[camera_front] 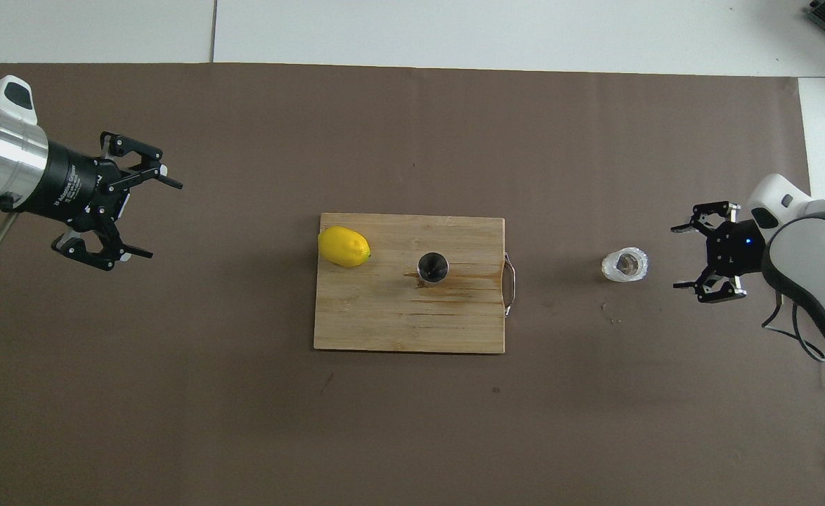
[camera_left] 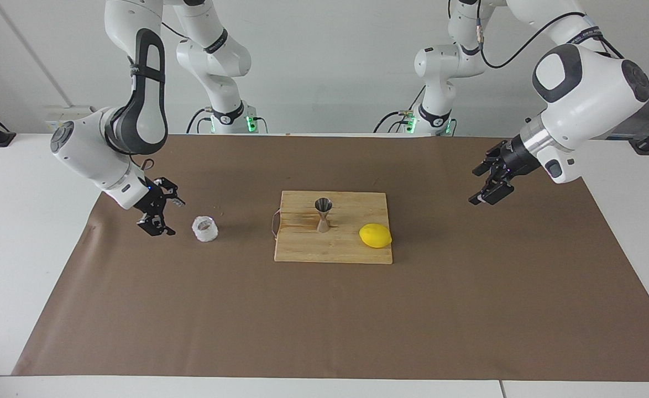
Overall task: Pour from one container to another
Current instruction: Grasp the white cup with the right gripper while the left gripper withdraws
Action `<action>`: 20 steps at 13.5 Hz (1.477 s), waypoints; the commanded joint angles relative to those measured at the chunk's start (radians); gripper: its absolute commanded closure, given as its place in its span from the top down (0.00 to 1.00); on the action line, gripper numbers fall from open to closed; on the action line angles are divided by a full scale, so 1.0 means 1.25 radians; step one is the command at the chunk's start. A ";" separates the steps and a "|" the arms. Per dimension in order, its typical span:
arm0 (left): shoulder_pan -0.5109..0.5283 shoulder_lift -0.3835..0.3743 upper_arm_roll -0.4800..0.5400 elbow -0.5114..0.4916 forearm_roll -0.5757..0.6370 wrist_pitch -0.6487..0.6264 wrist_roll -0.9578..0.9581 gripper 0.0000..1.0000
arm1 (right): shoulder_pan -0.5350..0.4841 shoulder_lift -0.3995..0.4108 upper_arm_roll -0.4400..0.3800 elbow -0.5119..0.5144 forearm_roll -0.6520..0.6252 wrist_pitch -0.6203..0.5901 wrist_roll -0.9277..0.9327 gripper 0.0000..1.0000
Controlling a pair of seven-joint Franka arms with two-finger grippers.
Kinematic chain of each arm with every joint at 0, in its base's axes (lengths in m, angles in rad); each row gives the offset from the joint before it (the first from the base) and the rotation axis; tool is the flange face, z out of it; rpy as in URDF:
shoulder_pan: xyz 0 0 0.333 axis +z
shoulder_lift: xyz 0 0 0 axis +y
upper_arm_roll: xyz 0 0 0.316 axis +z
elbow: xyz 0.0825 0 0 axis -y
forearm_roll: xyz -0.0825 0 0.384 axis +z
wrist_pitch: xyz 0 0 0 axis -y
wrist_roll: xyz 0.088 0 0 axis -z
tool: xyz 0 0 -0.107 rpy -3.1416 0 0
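Note:
A small squat clear cup (camera_left: pixel 204 228) stands on the brown mat toward the right arm's end of the table; it also shows in the overhead view (camera_front: pixel 625 265). A steel hourglass jigger (camera_left: pixel 323 214) stands upright on the wooden board (camera_left: pixel 302 249), seen from above in the overhead view (camera_front: pixel 432 268). My right gripper (camera_left: pixel 171 218) is open, low beside the cup and apart from it, its opening toward the cup; it shows in the overhead view too (camera_front: pixel 677 257). My left gripper (camera_left: pixel 474 187) is open and empty, waiting over the mat at the left arm's end (camera_front: pixel 161 220).
A yellow lemon (camera_left: pixel 375 236) lies on the board's edge toward the left arm's end, beside the jigger (camera_front: pixel 343 247). The board (camera_front: pixel 384 323) has a metal handle (camera_front: pixel 510 282) on the side toward the cup. The brown mat (camera_left: pixel 324 320) covers the table.

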 commanded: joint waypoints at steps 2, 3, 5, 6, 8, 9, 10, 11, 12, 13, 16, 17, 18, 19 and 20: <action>-0.005 0.009 -0.005 0.030 0.072 -0.043 0.120 1.00 | -0.002 0.033 0.005 -0.033 0.036 0.044 -0.056 1.00; -0.007 0.005 -0.005 0.031 0.074 -0.061 0.178 1.00 | 0.000 0.034 0.005 -0.035 0.048 0.047 -0.060 1.00; -0.008 -0.014 -0.005 0.031 0.081 -0.078 0.267 1.00 | 0.003 0.055 0.005 -0.035 0.059 0.053 -0.067 1.00; -0.004 -0.016 -0.005 0.042 0.097 -0.097 0.292 1.00 | 0.002 0.073 0.005 -0.035 0.079 0.057 -0.079 1.00; -0.002 -0.005 -0.006 0.089 0.109 -0.149 0.359 1.00 | 0.005 0.091 0.005 -0.035 0.133 0.059 -0.114 1.00; -0.004 -0.001 -0.005 0.106 0.111 -0.178 0.406 1.00 | 0.007 0.092 0.005 -0.035 0.135 0.058 -0.114 1.00; -0.008 -0.002 -0.005 0.114 0.135 -0.189 0.450 1.00 | 0.008 0.092 0.006 -0.035 0.135 0.054 -0.114 1.00; -0.010 -0.005 -0.014 0.132 0.189 -0.190 0.497 1.00 | 0.008 0.092 0.008 -0.035 0.137 0.054 -0.115 1.00; -0.021 -0.007 -0.023 0.144 0.232 -0.190 0.539 1.00 | 0.009 0.092 0.010 -0.035 0.138 0.053 -0.115 1.00; -0.037 -0.007 -0.028 0.145 0.281 -0.190 0.589 1.00 | 0.010 0.092 0.012 -0.035 0.139 0.052 -0.114 1.00; -0.058 -0.005 -0.030 0.146 0.372 -0.182 0.703 1.00 | 0.019 0.090 0.012 -0.036 0.143 0.053 -0.111 1.00; -0.053 -0.008 -0.030 0.148 0.368 -0.179 0.706 1.00 | 0.026 0.090 0.012 -0.038 0.156 0.053 -0.111 1.00; -0.048 -0.007 -0.024 0.148 0.357 -0.178 0.718 1.00 | 0.027 0.090 0.012 -0.041 0.162 0.054 -0.111 1.00; -0.043 -0.008 -0.017 0.148 0.337 -0.179 0.741 1.00 | 0.030 0.090 0.012 -0.041 0.162 0.054 -0.110 1.00; -0.042 -0.007 -0.014 0.148 0.325 -0.178 0.755 1.00 | 0.032 0.090 0.012 -0.041 0.162 0.055 -0.111 1.00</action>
